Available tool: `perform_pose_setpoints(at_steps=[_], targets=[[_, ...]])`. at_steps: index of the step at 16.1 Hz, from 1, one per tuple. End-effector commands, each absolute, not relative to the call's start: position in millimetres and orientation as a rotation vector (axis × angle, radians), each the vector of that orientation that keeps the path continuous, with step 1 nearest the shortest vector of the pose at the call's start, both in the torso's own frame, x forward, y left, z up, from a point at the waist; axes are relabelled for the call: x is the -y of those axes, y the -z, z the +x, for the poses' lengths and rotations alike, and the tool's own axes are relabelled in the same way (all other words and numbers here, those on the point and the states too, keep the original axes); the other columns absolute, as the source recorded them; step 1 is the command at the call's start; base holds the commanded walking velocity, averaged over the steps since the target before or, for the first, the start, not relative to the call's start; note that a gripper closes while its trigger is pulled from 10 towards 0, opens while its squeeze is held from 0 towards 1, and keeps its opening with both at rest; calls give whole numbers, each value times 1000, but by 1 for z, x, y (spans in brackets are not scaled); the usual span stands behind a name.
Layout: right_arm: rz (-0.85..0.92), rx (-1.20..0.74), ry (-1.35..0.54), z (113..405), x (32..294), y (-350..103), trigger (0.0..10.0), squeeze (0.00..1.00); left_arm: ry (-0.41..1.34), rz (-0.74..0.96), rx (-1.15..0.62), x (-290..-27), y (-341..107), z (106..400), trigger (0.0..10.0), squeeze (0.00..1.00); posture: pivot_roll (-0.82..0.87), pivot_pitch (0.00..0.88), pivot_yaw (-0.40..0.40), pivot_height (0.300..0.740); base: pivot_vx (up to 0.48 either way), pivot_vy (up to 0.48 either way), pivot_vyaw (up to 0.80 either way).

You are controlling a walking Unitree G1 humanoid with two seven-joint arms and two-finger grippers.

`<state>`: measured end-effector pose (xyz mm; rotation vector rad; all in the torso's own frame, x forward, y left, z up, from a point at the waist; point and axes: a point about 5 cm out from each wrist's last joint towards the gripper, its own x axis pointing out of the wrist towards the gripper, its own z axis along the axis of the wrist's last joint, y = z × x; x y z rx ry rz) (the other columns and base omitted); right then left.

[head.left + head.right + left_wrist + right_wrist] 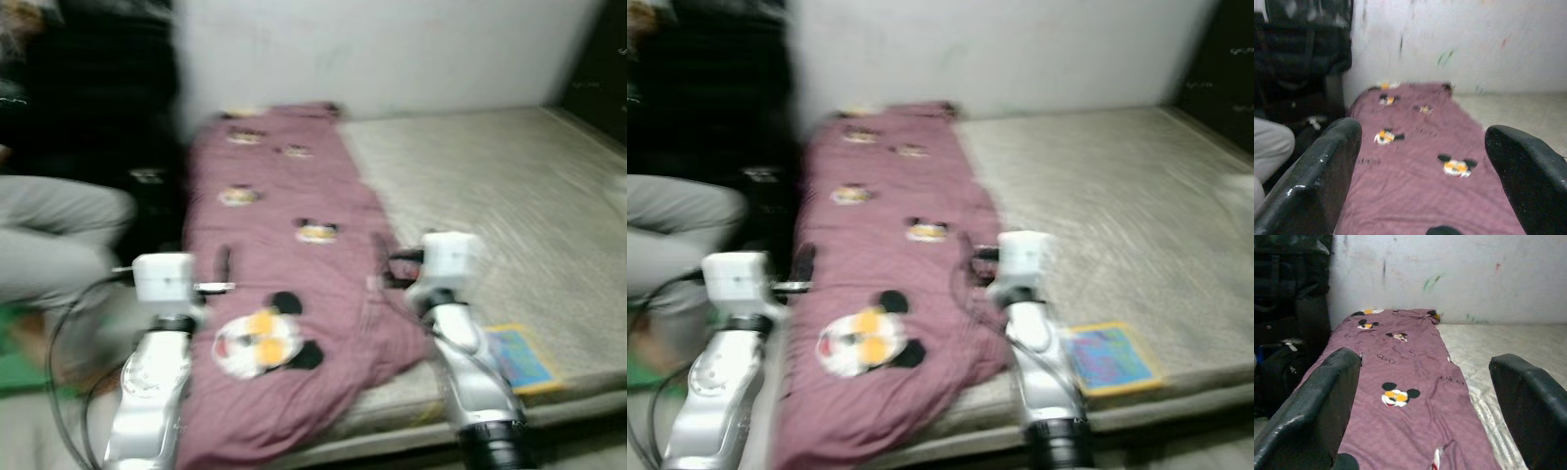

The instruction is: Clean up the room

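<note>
A mauve blanket printed with cartoon mouse heads lies in a long strip down the left side of a bare beige mattress, its front end hanging over the edge. My left gripper is held over the blanket's left edge, open, with nothing between its fingers. My right gripper hovers over the blanket's right edge, where it meets the mattress, also open and empty, its fingers wide apart. Both wrist views look along the blanket toward the wall. The eye views are blurred.
A person in grey trousers sits at the left beside dark bags. A colourful flat book lies at the mattress's front right edge. A white wall stands behind the bed. Something green lies on the floor at left.
</note>
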<state>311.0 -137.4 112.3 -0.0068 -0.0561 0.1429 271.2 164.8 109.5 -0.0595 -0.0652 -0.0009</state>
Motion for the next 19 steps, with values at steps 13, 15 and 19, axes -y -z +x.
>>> perform_pose_setpoints(at_steps=[13,15,19], targets=[[-29,47,-114,311,149,-109,10000,0,44,-48,80,-155,-113,274,10000,0,-70,0,2,740,0,-202,308],[-33,46,-115,311,149,-109,10000,0,47,-49,80,-154,-113,274,10000,0,-71,0,1,740,0,-416,0],[-37,44,-118,311,149,-109,10000,0,49,-50,81,-153,-113,274,10000,0,-71,0,0,740,0,-415,0]])
